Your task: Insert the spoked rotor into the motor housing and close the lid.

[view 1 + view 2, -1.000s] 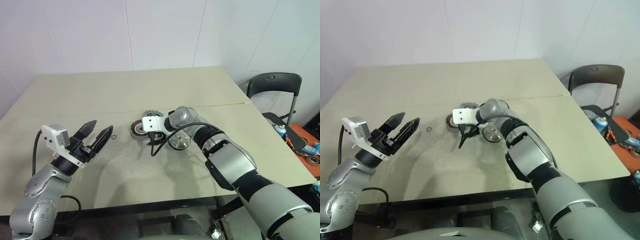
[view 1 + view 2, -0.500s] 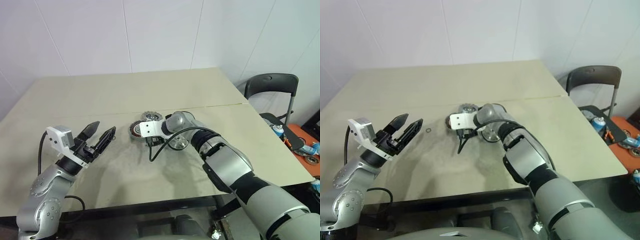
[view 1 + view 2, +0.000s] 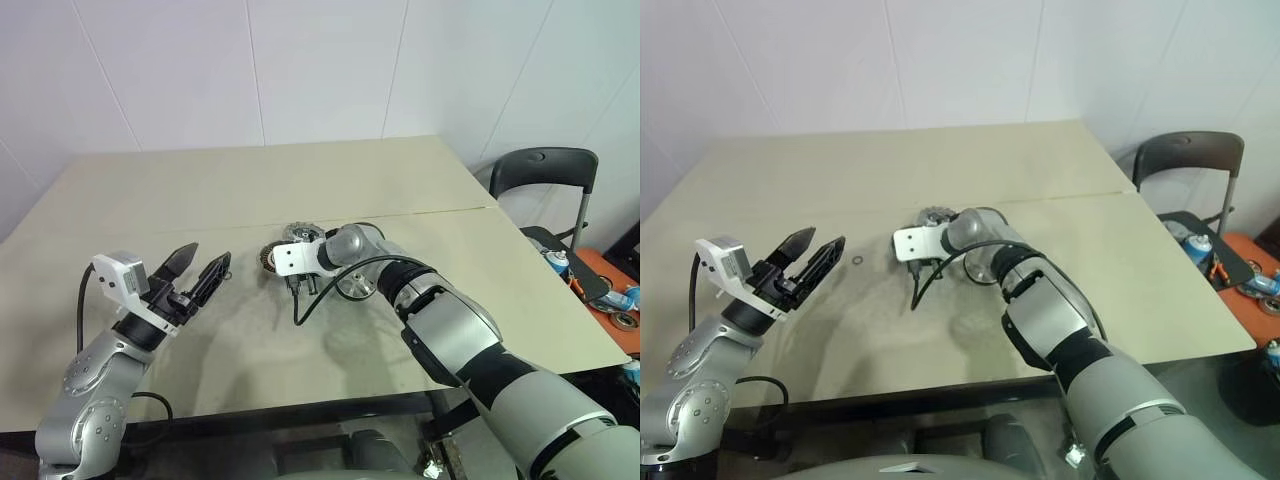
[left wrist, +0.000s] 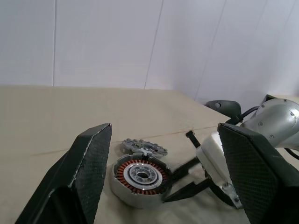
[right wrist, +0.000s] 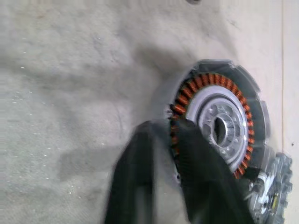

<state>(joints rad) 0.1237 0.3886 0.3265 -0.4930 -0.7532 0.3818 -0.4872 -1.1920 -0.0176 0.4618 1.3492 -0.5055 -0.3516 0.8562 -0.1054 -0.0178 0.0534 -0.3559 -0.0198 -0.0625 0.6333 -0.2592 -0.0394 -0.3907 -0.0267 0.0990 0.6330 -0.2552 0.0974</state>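
Motor housing (image 5: 219, 119): rim pinched by right gripper (image 5: 163, 135); left gripper (image 4: 163, 177) held spread, empty.

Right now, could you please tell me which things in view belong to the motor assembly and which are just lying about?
Job in hand: copper-wound round motor housing, its rim pinched by the right gripper; silver-grey spoked metal rotor; knobbly grey metal lid.

Lying about: tiny black ring; black chair; blue can beside the chair.

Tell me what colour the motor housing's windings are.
Copper-orange, clearest in the right wrist view: motor housing.
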